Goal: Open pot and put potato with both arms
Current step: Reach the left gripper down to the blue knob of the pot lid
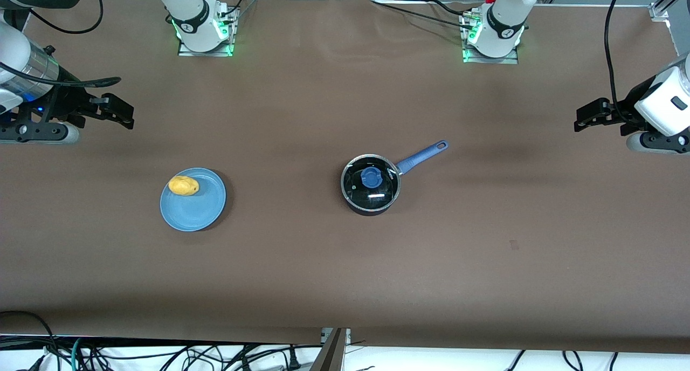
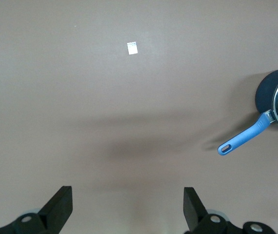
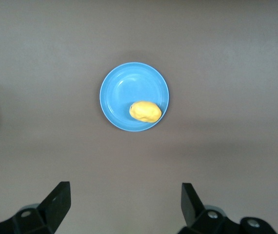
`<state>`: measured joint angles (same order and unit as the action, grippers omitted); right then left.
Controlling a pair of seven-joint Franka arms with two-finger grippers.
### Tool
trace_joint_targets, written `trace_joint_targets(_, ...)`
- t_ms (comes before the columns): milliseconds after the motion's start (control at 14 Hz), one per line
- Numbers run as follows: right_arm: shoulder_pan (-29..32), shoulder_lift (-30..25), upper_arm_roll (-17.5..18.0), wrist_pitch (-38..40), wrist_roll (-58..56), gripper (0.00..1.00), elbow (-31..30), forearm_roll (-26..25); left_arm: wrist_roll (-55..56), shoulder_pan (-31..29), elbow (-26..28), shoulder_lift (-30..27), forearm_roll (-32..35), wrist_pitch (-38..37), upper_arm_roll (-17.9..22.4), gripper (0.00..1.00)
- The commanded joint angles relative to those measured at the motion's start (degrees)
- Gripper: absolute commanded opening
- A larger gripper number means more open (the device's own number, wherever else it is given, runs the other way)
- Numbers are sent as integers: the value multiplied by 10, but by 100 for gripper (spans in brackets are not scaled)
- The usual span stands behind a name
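Left gripper [image 1: 581, 117] and right gripper [image 1: 125, 114] hang wide open, empty, over bare table [image 1: 334, 263].

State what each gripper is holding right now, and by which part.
Nothing is held. The left gripper and right gripper are both open and empty; the potato lies on the plate, the lid sits on the pot.

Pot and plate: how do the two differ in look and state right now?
The pot is black, deep, with a long blue handle; the plate is light blue, flat and handleless. The pot is shut under a glass lid; the plate lies open, with the potato on it near its rim. The pot sits toward the left arm's end, the plate toward the right arm's. Both are round and untouched.
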<state>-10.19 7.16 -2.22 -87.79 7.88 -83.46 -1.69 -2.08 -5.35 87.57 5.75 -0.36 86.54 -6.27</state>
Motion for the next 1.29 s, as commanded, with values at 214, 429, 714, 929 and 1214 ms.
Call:
trace_joint_targets(214,0,19,0,-20,-2,100,16,-5,-7,11,-13,6,6,-8,-5,100)
trace_joint_targets(429,-2,19,0,-20,-2,100,17,-6,14,24,-7,20,2,-6,-36,100)
trace_joint_targets(714,2,19,-1,-15,-1,100,15,-4,220,49,-7,79,-22,70,-119,100)
trace_joint_targets(929,3,19,-1,-13,-1,100,13,-4,264,92,-8,138,-17,136,-150,100)
trace_joint_targets(1214,3,19,-2,-15,-2,100,14,-4,365,156,-9,208,9,244,-154,100)
